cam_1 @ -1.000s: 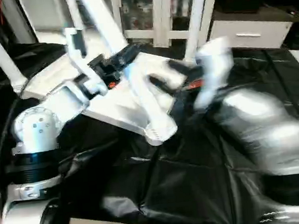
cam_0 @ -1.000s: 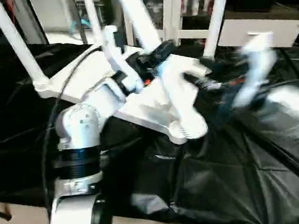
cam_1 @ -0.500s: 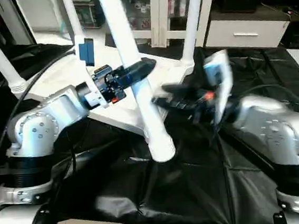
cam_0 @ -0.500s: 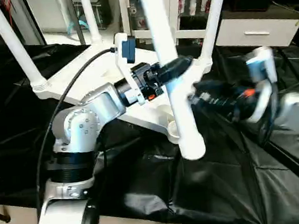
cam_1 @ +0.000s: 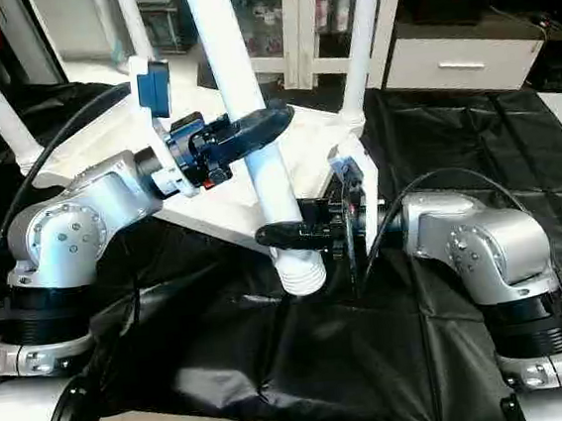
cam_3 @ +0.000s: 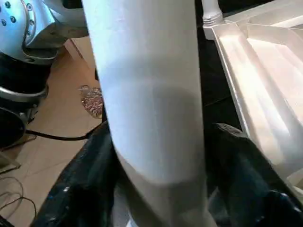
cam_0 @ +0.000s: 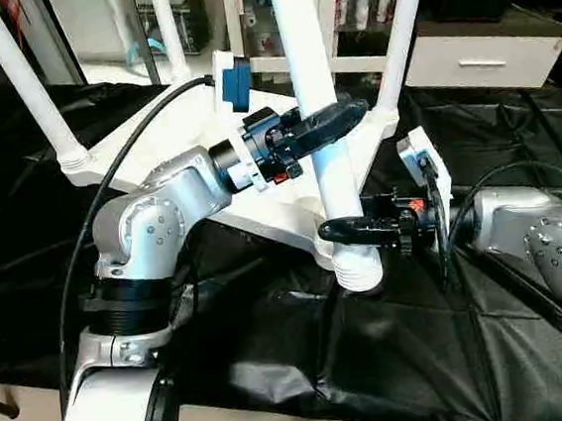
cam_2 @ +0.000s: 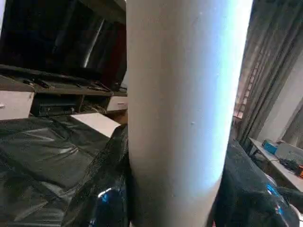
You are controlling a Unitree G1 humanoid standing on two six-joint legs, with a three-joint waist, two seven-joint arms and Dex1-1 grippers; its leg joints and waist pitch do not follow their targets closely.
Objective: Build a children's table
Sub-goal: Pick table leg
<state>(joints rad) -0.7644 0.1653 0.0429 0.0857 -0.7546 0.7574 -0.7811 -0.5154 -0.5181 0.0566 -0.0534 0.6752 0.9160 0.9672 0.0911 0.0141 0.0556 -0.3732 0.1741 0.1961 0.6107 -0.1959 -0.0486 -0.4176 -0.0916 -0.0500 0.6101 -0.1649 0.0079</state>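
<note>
- Tabletop (cam_0: 170, 146) of white moulded plastic, square, lies upside down on a crinkled glossy black plastic sheet (cam_0: 393, 339) that covers the work surface; raised ribs and a rim show on its underside in the right wrist view.
- Three smooth white tapered tube legs (cam_0: 25, 81) stand up from its corner sockets, each ending in a ridged collar at the base.
- Fourth white tube leg (cam_0: 315, 98) is held nearly upright at the near corner of the tabletop; its ribbed, threaded lower end (cam_0: 358, 263) is in the air, clear of that corner's socket.
- Left gripper (cam_0: 328, 126), two black matt fingers on a silver metal forearm, is clamped around the middle of this fourth leg; in the left wrist view the tube sits between the dark fingers (cam_2: 106, 189).
- Right gripper (cam_1: 288, 235), likewise black-fingered, reaches in level from the right and flanks the same leg just above the threaded end; its fingers (cam_3: 85, 189) lie on either side of the tube, and the grip looks closed on it.
- Blue rectangular camera block (cam_0: 237, 83) sits on a white bracket above the left wrist, with a black cable looping back along the arm.
- White cabinet (cam_0: 466, 58) with drawers stands behind; no writing can be read.
</note>
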